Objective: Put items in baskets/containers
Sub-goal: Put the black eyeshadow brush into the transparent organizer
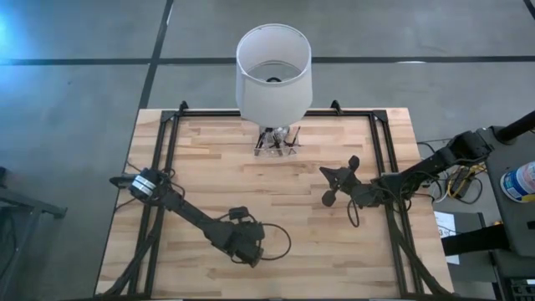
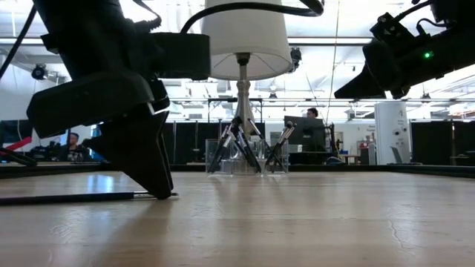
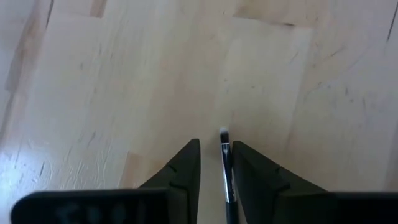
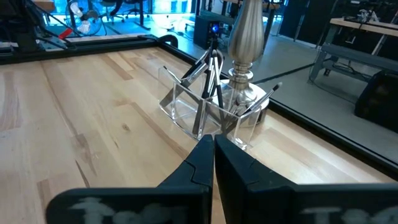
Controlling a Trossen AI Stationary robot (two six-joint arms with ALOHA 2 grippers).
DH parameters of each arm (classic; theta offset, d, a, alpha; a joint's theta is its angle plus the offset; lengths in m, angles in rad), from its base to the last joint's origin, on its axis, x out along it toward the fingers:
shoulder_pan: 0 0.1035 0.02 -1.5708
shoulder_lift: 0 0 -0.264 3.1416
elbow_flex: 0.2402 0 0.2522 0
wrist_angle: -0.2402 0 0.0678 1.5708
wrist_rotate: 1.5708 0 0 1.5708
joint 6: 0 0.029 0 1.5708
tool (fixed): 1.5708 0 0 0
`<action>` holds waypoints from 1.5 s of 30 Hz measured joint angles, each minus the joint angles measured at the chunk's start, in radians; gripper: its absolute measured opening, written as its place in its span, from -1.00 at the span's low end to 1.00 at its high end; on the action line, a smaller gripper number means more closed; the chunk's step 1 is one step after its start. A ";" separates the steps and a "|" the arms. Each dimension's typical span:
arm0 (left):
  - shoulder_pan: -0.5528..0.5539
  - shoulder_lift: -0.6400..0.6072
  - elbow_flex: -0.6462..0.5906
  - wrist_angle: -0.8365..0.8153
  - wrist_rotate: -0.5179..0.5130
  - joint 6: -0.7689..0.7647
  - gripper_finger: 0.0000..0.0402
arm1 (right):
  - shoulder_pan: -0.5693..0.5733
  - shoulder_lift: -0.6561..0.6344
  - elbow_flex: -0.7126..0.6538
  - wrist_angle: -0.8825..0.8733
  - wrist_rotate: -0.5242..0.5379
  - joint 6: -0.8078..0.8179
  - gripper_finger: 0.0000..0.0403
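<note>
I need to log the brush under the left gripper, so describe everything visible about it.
The brush is a thin dark stick with a short silvery collar and a small dark tuft with a pale tip. It lies flat on the wooden table, near the front edge. It sits in the gap between the fingers of the left gripper, tuft pointing ahead past the fingertips. The jaws stand apart on either side; whether they touch it cannot be told. In the low view its handle trails out along the table beside the gripper.
</note>
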 joint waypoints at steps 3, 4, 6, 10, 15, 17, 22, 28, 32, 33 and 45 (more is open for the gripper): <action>0.004 0.000 -0.002 0.003 0.001 -0.003 -0.57 | 0.000 0.000 0.000 0.000 0.000 0.000 -0.96; 0.004 0.000 -0.002 0.004 0.001 -0.003 -0.58 | 0.000 0.000 0.000 0.000 0.000 0.000 -0.96; 0.004 0.000 -0.002 0.007 0.002 -0.003 -0.64 | 0.000 0.000 0.000 0.000 0.000 0.000 -0.96; 0.004 0.000 -0.003 0.007 0.008 -0.005 -0.86 | 0.000 0.000 -0.001 0.000 -0.001 0.000 -0.96; 0.003 0.001 -0.003 0.004 0.007 -0.003 -0.96 | 0.000 0.000 -0.001 0.000 -0.002 0.000 -0.96; 0.003 0.001 -0.003 0.002 0.010 -0.002 -0.96 | 0.000 0.000 -0.001 0.000 -0.002 0.000 -0.96; 0.003 -0.001 -0.002 -0.002 0.016 0.008 -0.98 | 0.000 0.000 -0.002 0.000 -0.002 0.000 -0.96; 0.004 -0.023 -0.006 -0.028 0.018 0.021 -0.99 | 0.000 0.000 -0.002 0.000 -0.002 0.000 -0.96; 0.004 -0.041 -0.008 -0.048 0.018 0.023 -0.99 | 0.000 0.000 -0.002 -0.001 -0.002 0.000 -0.96; 0.004 -0.048 -0.008 -0.054 0.017 0.023 -0.99 | 0.000 0.000 -0.002 0.000 -0.002 0.000 -0.96; -0.007 -0.162 -0.030 -0.043 -0.062 0.031 -1.00 | 0.000 0.000 -0.004 -0.001 -0.018 0.000 -0.96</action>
